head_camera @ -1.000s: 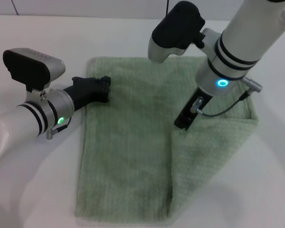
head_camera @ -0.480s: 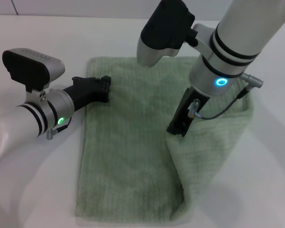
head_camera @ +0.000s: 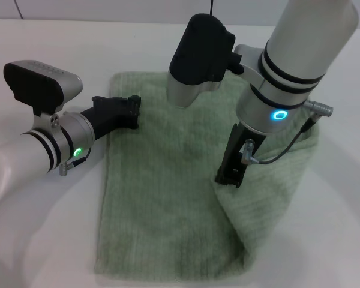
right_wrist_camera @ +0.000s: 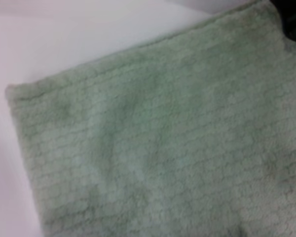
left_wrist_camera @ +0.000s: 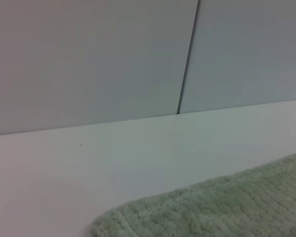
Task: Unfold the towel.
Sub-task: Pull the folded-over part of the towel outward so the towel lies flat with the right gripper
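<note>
The pale sage-green towel (head_camera: 162, 198) lies on the white table, with its right part still doubled over. My right gripper (head_camera: 228, 179) points down and is shut on the inner edge of the folded flap, holding it raised above the lower layer near the towel's middle right. The flap drapes down from the gripper to the right and front. My left gripper (head_camera: 132, 111) rests on the towel's left edge near its far corner. The towel fills most of the right wrist view (right_wrist_camera: 163, 148). One of its corners shows in the left wrist view (left_wrist_camera: 227, 207).
The white table (head_camera: 42, 240) surrounds the towel on all sides. A pale wall with a vertical seam (left_wrist_camera: 187, 59) stands behind the table. A dark shape (right_wrist_camera: 293, 17) shows at the corner of the right wrist view.
My right gripper has pulled the flap's edge up and slightly forward. The flap has lifted off the lower layer and its front corner has swung to the right. The left arm has not moved.
</note>
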Controlling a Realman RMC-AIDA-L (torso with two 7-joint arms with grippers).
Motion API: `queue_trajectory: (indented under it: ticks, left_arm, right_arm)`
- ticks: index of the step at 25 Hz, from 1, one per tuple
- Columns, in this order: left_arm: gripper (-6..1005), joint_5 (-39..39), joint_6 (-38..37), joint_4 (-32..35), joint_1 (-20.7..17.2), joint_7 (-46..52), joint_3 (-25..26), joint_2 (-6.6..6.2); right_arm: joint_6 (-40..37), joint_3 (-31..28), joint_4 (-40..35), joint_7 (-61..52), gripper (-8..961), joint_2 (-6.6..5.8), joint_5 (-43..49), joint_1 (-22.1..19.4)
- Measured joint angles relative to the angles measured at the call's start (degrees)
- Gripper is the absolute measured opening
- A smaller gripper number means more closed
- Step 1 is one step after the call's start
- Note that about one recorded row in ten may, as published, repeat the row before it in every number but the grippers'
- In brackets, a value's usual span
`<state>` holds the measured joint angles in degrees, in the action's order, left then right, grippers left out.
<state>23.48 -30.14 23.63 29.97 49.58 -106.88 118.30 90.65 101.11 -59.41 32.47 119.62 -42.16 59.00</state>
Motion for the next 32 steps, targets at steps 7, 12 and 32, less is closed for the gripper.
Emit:
queue_trajectory:
  ticks: [7, 12, 32]
  left_arm:
    - [0, 0.06, 0.00, 0.11, 0.00, 0.06, -0.07, -0.07]
    - [0, 0.08, 0.00, 0.15, 0.07, 0.07, -0.08, -0.09]
    - [-1, 0.07, 0.00, 0.28, 0.54, -0.52, -0.08, -0.10]
  right_arm:
    - [5.17, 0.77, -2.53, 0.40, 19, -0.17, 0.00, 0.79]
    - [8.70, 2.24, -2.90, 0.40, 19, -0.34, 2.15, 2.04]
    - [13.18, 13.42, 1.29, -3.97, 18, -0.11, -1.00, 6.63]
